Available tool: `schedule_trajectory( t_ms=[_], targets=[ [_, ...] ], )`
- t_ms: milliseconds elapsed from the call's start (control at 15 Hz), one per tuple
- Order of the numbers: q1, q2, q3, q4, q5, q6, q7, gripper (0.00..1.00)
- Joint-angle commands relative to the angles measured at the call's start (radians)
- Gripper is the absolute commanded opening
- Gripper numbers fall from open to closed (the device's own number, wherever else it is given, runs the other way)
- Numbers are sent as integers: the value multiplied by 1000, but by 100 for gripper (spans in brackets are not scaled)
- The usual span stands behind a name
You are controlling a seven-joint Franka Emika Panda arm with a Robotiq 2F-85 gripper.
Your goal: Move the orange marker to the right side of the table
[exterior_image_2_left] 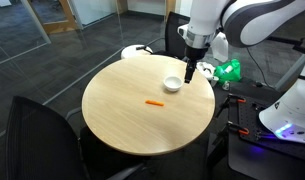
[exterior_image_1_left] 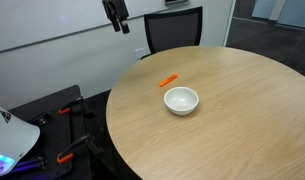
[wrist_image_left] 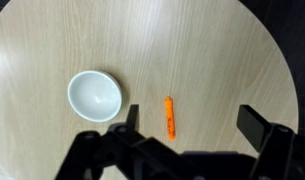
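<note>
The orange marker [exterior_image_1_left: 169, 80] lies flat on the round wood-grain table [exterior_image_1_left: 242, 120], a short way from the white bowl [exterior_image_1_left: 181, 100]. It shows in both exterior views [exterior_image_2_left: 153, 103] and in the wrist view [wrist_image_left: 171, 117]. My gripper [exterior_image_2_left: 191, 73] hangs high above the table, over the area near the bowl [exterior_image_2_left: 172, 85]. In an exterior view only its tip shows at the top [exterior_image_1_left: 119, 22]. In the wrist view its fingers [wrist_image_left: 192, 122] are spread wide and empty, with the marker lying between them far below.
A black chair [exterior_image_1_left: 174, 30] stands at the table's far edge. Another dark chair [exterior_image_2_left: 42, 135] is near the table. A green object [exterior_image_2_left: 230, 71] and robot base gear [exterior_image_2_left: 282, 115] sit beside the table. The bowl in the wrist view [wrist_image_left: 94, 95] lies left of the marker.
</note>
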Motion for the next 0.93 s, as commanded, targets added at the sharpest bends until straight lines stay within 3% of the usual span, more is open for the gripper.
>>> schedule_trajectory(
  t_ms=[0, 400, 867],
  targets=[
    [-15, 141, -42, 67, -41, 101, -54, 100],
    [-10, 335, -87, 161, -39, 242, -163, 100],
    [7, 535, -97, 298, -26, 280, -185, 100]
  ],
)
